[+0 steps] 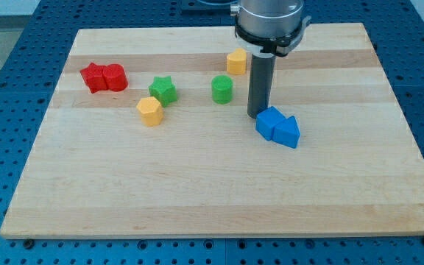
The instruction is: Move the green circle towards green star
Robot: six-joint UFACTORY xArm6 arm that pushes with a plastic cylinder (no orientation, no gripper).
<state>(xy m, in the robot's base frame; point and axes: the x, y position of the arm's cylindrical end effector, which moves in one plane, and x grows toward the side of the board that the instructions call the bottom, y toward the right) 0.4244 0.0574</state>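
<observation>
The green circle (222,89) stands on the wooden board (197,191) near the upper middle. The green star (163,90) lies to its left, about a block's width and a half away. My tip (256,115) rests on the board to the right of the green circle and slightly lower in the view, apart from it. The tip sits right at the upper left edge of the blue cube (270,123); I cannot tell if they touch.
A blue triangle (288,132) touches the blue cube on its right. A yellow hexagon (150,111) lies just below the green star. A yellow block (236,62) sits above the green circle. Two red blocks (104,77) lie together at the left.
</observation>
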